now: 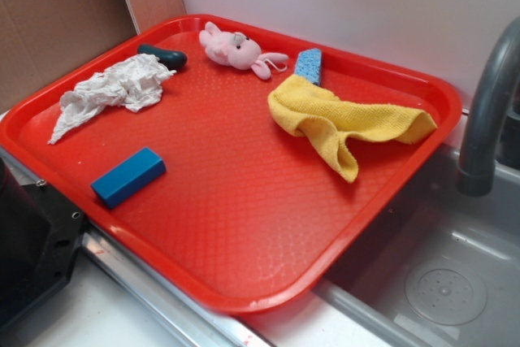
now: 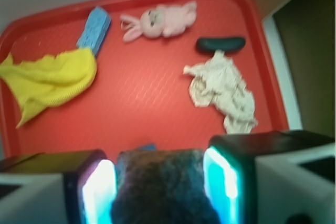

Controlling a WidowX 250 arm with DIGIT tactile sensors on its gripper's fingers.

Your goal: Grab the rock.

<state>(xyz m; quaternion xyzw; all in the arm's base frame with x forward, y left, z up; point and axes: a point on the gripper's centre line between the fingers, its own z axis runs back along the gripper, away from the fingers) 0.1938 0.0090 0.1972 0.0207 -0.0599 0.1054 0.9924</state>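
Exterior view, left to right:
- A black device housing [image 1: 28,237] sits at the lower left, outside the tray.
- A red textured plastic tray [image 1: 244,302] carries all the loose items.
- A crumpled white cloth [image 1: 118,91] lies near the tray's left rim.
- A blue rectangular block [image 1: 128,176] lies flat, in front of the white cloth and apart from it.
- A smooth dark teal oblong object [image 1: 162,56] touches the far end of the white cloth.
- A pink plush bunny [image 1: 237,49] lies near the tray's far rim.
- A light-blue sponge [image 1: 309,64] lies right of the bunny, its near end under a bunched yellow cloth [image 1: 341,119].
- A grey curved faucet [image 1: 487,111] stands over a steel sink [image 1: 439,282] right of the tray.

Wrist view, left to right:
- The yellow cloth [image 2: 50,80], sponge [image 2: 94,29], bunny [image 2: 160,20], teal object [image 2: 220,44] and white cloth [image 2: 223,90] lie on the tray [image 2: 142,114].
- The gripper [image 2: 160,184] fills the lower edge; its glowing pads [image 2: 98,190] stand on either side of the frame centre.
- The rough, dark brown-grey rock [image 2: 157,177] sits between the pads and fills the gap, so the gripper is clamped on it.
- A sliver of the blue block [image 2: 147,147] shows just beyond the rock's top edge.
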